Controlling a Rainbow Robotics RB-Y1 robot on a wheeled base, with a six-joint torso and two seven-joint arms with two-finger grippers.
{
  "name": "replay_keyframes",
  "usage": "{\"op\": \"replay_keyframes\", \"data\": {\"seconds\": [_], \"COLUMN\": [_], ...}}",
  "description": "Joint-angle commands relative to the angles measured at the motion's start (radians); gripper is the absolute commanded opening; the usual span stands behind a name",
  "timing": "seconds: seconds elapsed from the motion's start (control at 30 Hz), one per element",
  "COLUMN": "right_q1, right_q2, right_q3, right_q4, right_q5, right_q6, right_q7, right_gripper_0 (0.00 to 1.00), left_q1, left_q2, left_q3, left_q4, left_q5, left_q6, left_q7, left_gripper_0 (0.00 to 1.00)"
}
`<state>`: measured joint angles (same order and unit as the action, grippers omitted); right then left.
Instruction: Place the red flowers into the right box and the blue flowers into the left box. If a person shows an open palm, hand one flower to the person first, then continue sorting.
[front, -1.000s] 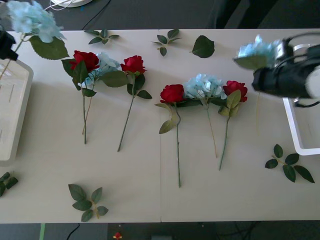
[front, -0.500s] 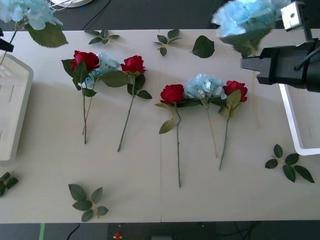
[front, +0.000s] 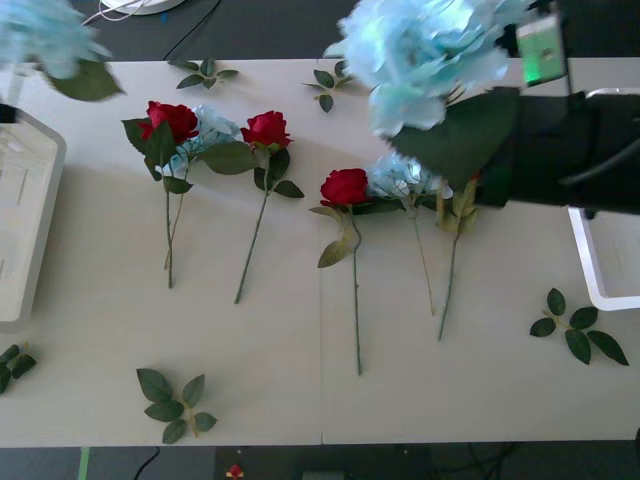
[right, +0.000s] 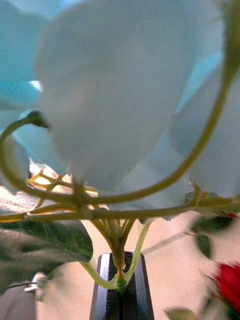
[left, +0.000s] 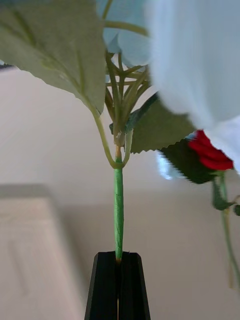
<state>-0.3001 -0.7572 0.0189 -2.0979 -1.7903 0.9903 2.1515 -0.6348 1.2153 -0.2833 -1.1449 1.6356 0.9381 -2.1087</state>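
My right claw (right: 119, 295) is clamped on the stem of a blue flower (front: 425, 45), held high above the table (front: 300, 400) — its bloom hangs over the middle row of flowers. My left claw (left: 118, 290) pinches another blue flower (front: 45, 35) by its green stem, up at the far left above the cream tray (front: 25, 230). Three red roses (front: 345, 187) lie in plain sight on the table; the white tray (front: 590, 270) sits at the right edge.

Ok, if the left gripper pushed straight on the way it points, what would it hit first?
Apart from the blue flower it is shut on, which would travel with it, the left gripper seems aimed at bare table beside the left box; depth is unclear.
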Motion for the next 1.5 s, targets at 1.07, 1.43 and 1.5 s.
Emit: {"op": "replay_keyframes", "data": {"seconds": [1.07,1.43,1.5], "right_q1": [-0.240,-0.240,-0.240], "right_q2": [0.107,0.107,0.107], "right_q3": [0.435,0.435,0.435], "right_q4": [0.113,0.113,0.113], "right_q5": [-0.185,-0.202,-0.207], "right_q6": [-0.280,-0.280,-0.282], "right_q7": [0.007,0.018,0.022], "right_gripper_0": [0.00,0.00,0.00], "left_q1": [0.731,0.721,0.716], "left_q2": [-0.217,-0.221,-0.221], "left_q3": [0.674,0.688,0.688], "left_q4": [-0.185,-0.187,-0.187], "left_q5": [-0.382,-0.408,-0.399], "left_q6": [-0.381,-0.380,-0.378], "left_q7": [0.000,-0.019,-0.022], "left_gripper_0": [0.03,1.00,1.00]}}
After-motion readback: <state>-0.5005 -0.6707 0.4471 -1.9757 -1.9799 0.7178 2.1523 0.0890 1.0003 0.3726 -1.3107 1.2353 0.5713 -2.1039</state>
